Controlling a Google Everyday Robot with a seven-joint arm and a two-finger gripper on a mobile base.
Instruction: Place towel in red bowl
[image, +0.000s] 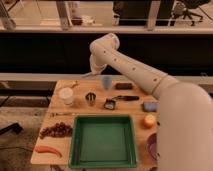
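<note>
I cannot tell the grip state of the gripper (94, 69); it hangs over the table's (60, 127) far edge, left of the light blue cup (106, 81). The towel (149, 106) lies at the right side, beside the arm

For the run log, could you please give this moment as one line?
gripper: over table's back edge, left of blue cup | towel: on table at right, free | red bowl: unseen
</note>
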